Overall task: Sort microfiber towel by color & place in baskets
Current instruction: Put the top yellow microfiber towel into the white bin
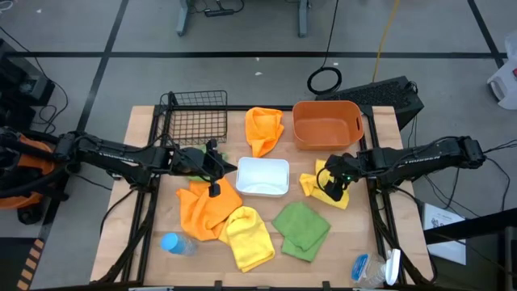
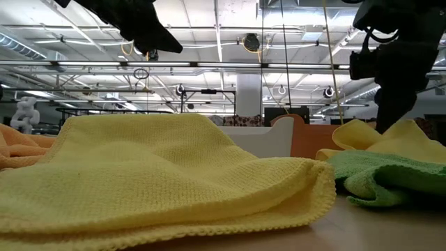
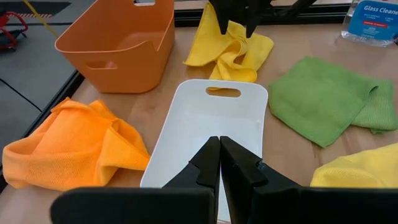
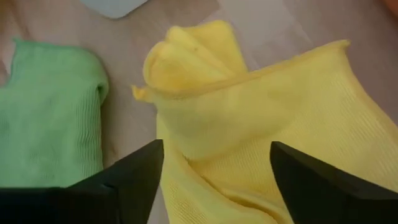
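Over on the right side of the wooden worktop (image 1: 145, 234), the right pincer (image 1: 336, 191) hangs with its fingers (image 4: 118, 183) spread wide over a crumpled yellow microfiber towel (image 1: 317, 183), not pinching it yet. That towel sits just in front of the orange plastic tub with handles (image 1: 326, 123) and beside the shallow white rectangular tray (image 1: 262, 177) in the middle. The left pincer (image 1: 215, 189) is pressed together with nothing in it, hovering at the tray's left edge above a rumpled orange towel (image 1: 203, 207). Another orange cloth (image 1: 264, 129) lies between the black wire-mesh basket (image 1: 195, 117) and the tub. Up front there's a second yellow cloth (image 1: 247, 237) touching the orange one, and a flat green cloth (image 1: 301, 229) just beside it. All three containers look bare inside. A blue plastic bottle (image 1: 173, 243) lies near the front left edge, a spray bottle of glass cleaner (image 1: 361, 267) at front right.
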Controlling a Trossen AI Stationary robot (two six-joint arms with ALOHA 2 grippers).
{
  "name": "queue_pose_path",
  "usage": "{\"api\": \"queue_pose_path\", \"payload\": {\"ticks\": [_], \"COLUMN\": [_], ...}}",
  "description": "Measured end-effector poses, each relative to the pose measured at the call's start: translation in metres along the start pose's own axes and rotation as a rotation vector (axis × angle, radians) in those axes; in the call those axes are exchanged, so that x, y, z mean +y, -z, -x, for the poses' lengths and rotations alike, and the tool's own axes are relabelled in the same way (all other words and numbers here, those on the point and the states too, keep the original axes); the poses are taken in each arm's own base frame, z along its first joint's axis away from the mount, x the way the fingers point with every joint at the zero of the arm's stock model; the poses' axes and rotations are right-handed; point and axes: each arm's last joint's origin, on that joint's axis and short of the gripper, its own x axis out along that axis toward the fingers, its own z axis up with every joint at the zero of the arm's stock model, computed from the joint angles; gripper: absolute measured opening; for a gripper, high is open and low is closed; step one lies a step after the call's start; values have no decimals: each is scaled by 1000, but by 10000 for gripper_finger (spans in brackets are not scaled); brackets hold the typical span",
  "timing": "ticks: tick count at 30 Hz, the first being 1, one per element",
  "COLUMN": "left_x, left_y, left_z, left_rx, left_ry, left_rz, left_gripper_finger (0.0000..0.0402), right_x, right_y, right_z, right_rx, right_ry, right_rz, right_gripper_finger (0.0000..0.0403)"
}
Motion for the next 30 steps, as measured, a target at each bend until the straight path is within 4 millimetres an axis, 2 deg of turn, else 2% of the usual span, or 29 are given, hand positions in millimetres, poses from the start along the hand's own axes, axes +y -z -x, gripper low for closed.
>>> {"api": "queue_pose_path", "payload": {"ticks": [7, 16, 24, 30], "left_x": [0, -1, -1, -1], "left_y": [-1, -5, -5, -5], "left_z": [0, 0, 0, 0], "left_rx": [-9, -48, -46, -50], "left_ry": [0, 9, 11, 1], "left_rz": [52, 59, 58, 58], "left_gripper_finger": [18, 18, 18, 18], "right_x": [5, 9, 9, 13], "right_y": [4, 10, 16, 16], "right_z": [0, -1, -19, -36], "right_rx": [24, 41, 111, 131], "right_ry": [-35, -20, 48, 96], "right_rz": [194, 295, 237, 294], "right_gripper_finger": [325, 366, 373, 373]}}
